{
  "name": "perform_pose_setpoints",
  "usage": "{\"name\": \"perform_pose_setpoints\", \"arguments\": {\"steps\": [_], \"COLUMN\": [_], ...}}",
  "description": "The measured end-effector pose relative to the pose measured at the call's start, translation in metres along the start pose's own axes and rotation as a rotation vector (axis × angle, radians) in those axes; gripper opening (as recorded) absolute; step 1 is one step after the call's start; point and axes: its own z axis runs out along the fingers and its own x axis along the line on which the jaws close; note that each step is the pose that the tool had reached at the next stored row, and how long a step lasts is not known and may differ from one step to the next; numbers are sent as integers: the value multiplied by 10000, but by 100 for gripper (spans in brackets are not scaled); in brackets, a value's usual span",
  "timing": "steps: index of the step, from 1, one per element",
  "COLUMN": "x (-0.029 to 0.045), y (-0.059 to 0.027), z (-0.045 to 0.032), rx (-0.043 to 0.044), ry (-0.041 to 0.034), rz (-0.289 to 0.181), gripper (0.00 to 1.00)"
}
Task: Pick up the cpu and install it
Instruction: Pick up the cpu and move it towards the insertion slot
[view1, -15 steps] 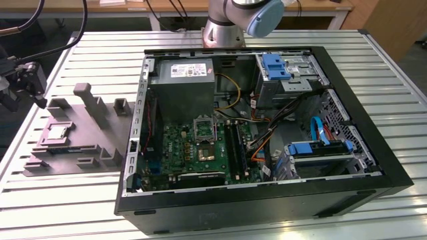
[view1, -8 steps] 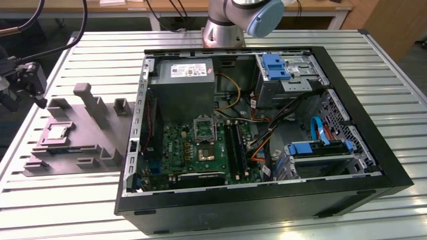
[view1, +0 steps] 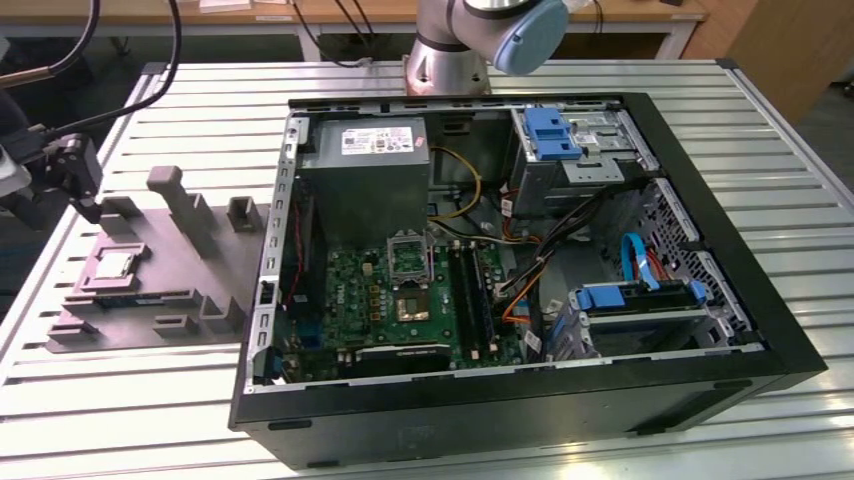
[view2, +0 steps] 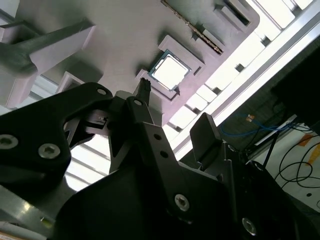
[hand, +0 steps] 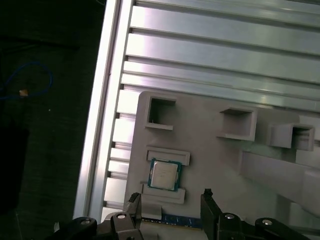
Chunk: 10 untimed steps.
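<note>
Black hand (hand: 171, 200) hangs just above the cpu (hand: 164, 174), fingers apart and empty. The cpu lies in its recess on the grey tray (hand: 210, 160), not yet grasped, well apart from the motherboard (view1: 367, 285); pickup and installation both remain.

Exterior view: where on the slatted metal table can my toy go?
Bare silver slatted table shows in front of the grey moulded tray, nearer the camera, and behind it. Crowded: the tray, holding the small silver square cpu, and the open black computer case.

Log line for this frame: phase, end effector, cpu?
phase: pre-grasp | end effector: open, near cpu | cpu: in grey fixture, ungrasped | install: not done
</note>
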Motion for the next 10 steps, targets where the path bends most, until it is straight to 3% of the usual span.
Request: {"name": "perform_pose_setpoints", "arguments": {"steps": [10], "x": [-9], "y": [-10], "z": [182], "rx": [3], "ry": [-30], "rz": [600], "gripper": [59]}}
